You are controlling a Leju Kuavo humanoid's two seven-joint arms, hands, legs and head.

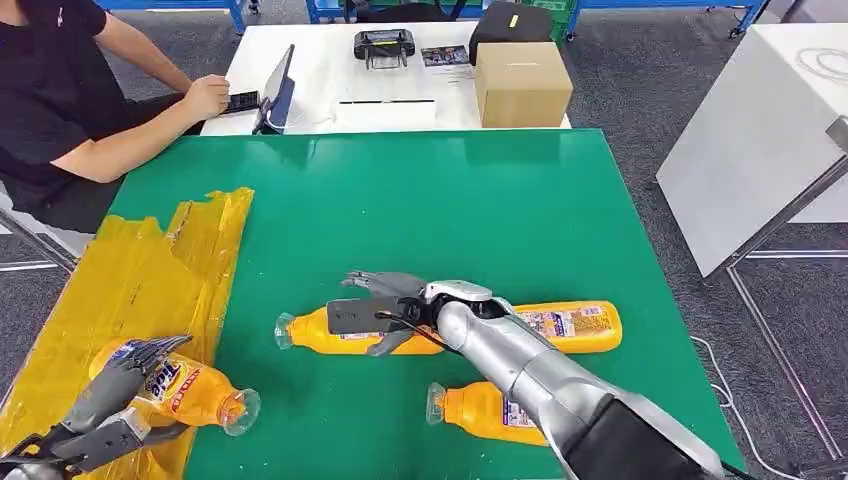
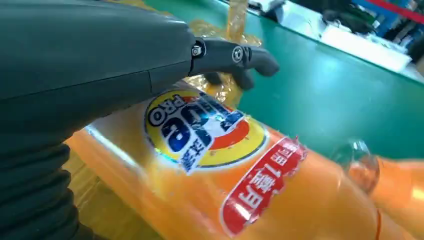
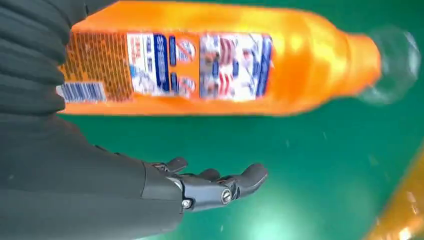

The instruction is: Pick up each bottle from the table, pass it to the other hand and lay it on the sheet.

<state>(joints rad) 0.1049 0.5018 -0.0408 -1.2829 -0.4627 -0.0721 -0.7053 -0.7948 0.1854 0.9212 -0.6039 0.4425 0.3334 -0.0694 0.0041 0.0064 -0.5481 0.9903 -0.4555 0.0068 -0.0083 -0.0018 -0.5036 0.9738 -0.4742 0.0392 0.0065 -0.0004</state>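
The left hand (image 1: 118,395) lies over an orange plastic bottle with a round blue-and-yellow label (image 1: 172,384), its dark fingers (image 2: 235,57) reaching across the body while the bottle rests on its side at the near edge of the crumpled yellow plastic sheet (image 1: 130,275), clear cap just past the sheet's edge on the green table mat (image 1: 450,200); whether the fingers actually clamp the bottle cannot be told. The right hand (image 1: 385,305) hovers with fingers spread and nothing in them above a second orange bottle (image 1: 320,328), lying on the mat well to the right of the sheet; a third orange bottle (image 1: 575,325) lies farther from the sheet, and a fourth (image 1: 480,410) sits nearer the robot, partly under the silver right arm (image 1: 530,375). Beyond the mat, a cardboard box (image 1: 520,82) stands on a white table (image 1: 320,60); a seated person (image 1: 70,100) is behind the sheet.
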